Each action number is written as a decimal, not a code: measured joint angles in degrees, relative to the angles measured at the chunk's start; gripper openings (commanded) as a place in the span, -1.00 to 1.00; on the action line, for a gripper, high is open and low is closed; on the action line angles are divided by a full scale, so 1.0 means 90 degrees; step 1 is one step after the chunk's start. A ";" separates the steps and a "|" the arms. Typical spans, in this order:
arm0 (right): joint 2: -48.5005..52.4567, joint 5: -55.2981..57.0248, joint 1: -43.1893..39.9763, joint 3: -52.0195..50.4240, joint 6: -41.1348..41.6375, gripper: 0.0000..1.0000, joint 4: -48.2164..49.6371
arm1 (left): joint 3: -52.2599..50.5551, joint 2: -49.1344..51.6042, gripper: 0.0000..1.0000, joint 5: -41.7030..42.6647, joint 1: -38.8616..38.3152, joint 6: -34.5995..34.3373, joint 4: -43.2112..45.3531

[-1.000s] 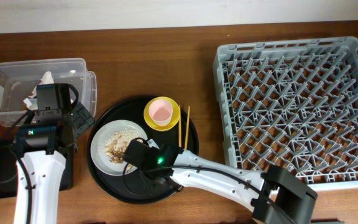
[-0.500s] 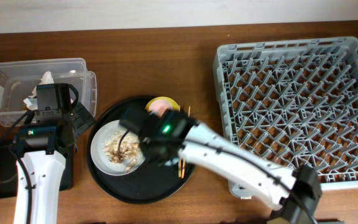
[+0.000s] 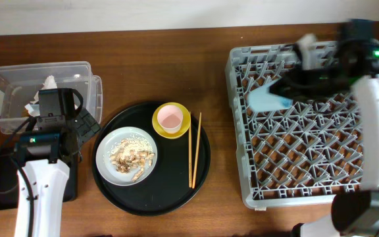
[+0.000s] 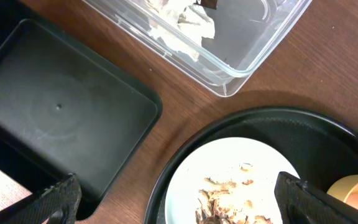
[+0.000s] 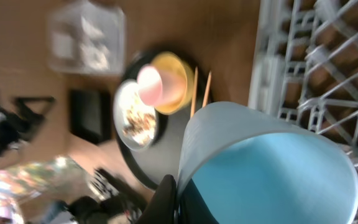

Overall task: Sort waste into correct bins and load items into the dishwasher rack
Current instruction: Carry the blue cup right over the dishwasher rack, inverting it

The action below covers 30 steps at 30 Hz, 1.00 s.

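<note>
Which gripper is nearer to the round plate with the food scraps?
Left. The left gripper hangs open at the left edge of the plate; the right gripper holds the light blue cup far away over the dishwasher rack.

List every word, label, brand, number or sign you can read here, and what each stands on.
No text can be read in any view.
On the dishwasher rack, clear tub, flat black tray, white plate and light blue cup, no print shows.
The right wrist view is motion-blurred, so small marks there cannot be told.
</note>
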 measured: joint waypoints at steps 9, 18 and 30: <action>0.0964 -0.1617 -0.1666 -0.0226 -0.1151 -0.92 0.0124 | 0.0000 0.0000 0.98 0.0002 0.0000 0.0000 0.0000; 0.2516 -0.2242 -0.1817 -0.0233 -0.1316 -0.92 0.0466 | 0.0000 0.0000 0.98 0.0002 0.0000 0.0000 0.0000; 0.3150 -0.2613 -0.2795 -0.0250 -0.1299 -0.92 0.0250 | 0.0000 0.0000 0.98 0.0002 0.0000 0.0000 0.0000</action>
